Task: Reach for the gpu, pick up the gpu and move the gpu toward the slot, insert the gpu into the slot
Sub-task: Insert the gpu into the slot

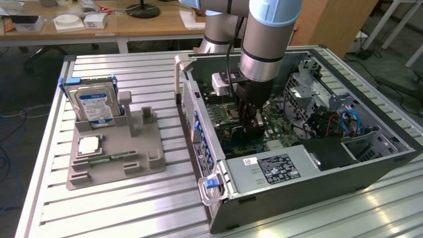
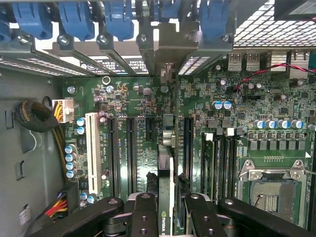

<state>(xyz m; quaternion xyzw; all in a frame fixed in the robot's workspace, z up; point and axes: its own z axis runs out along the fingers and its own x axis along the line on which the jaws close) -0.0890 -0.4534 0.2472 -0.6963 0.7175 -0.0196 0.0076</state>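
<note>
Inside the open computer case [image 1: 370, 163], my gripper [image 1: 249, 125] hangs low over the green motherboard [image 2: 143, 98]. Between the black fingers [image 2: 143, 212] the gpu [image 2: 166, 163] stands on edge, a thin dark card with a green logo near the grip, and the gripper [image 2: 167, 200] is shut on it. Its grey metal bracket [image 2: 168, 47] reaches the case's rear wall between the blue clips [image 2: 118, 17]. The card runs along the line between two long black slots [image 2: 131, 153]. The slot beneath it is hidden by the card, so whether it is seated I cannot tell.
On the table at the exterior view's left, a grey fixture [image 1: 148, 158] holds a blue-and-white hard drive [image 1: 92, 101], a chip [image 1: 89, 145] and a green memory strip [image 1: 106, 158]. Near the card are the power supply [image 1: 278, 168], CPU socket [image 2: 269, 192] and a cable bundle [image 2: 32, 113].
</note>
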